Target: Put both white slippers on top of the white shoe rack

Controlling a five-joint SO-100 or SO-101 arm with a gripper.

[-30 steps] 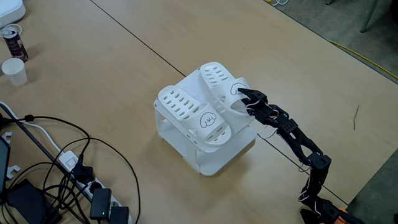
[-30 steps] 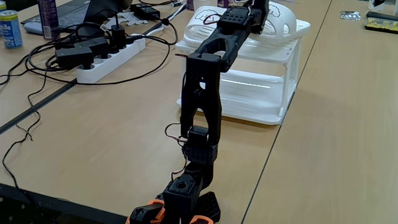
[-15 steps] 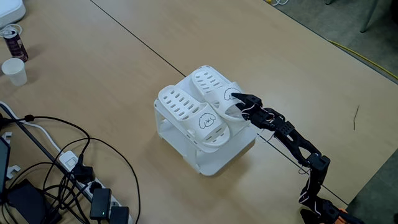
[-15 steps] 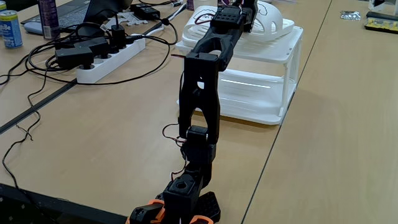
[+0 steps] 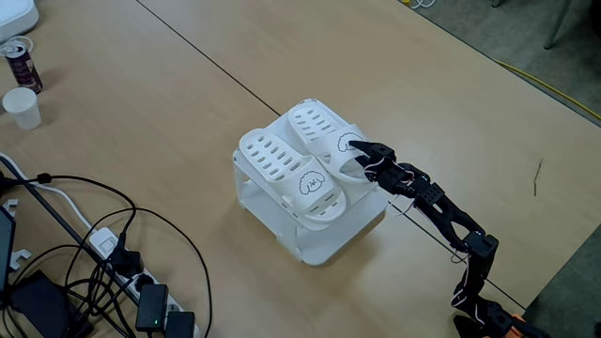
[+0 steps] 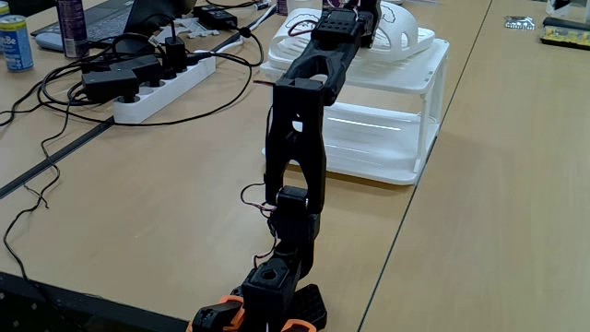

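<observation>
A pale wood-grain tabletop (image 5: 141, 103) carries everything, with a dark seam running diagonally across it in a fixed view and a grey floor strip (image 5: 526, 38) beyond its far edge, where a yellow cable lies. In a fixed view taken from behind the arm, the orange-and-black base (image 6: 263, 309) stands nearest, at the lower edge of the frame, partly cut off. From it the black arm (image 6: 300, 157) rises and reaches forward over the white shoe rack (image 6: 406, 111).

The rack stands on the tabletop just past the arm's base, and both white slippers lie side by side on its flat top, toes pointing toward the arm in a fixed view: one slipper (image 5: 286, 174) nearer the cables, the other slipper (image 5: 319, 131) beside it, touching or almost touching. Each bears a small drawn face near its toe end.

The jaws (image 5: 358, 153) sit at the toe end of the second slipper, against its strap; whether they are parted or pinching the rubber I cannot tell, since the dark fingers merge with the wrist and its wiring. From behind, the arm's own upper link hides the jaws and part of the slippers.

Farther left lie a white power strip (image 6: 161, 92), black cables (image 5: 84, 244), a paper cup (image 5: 21, 106) and a drink can (image 5: 19, 64), the can's label too small to read.
</observation>
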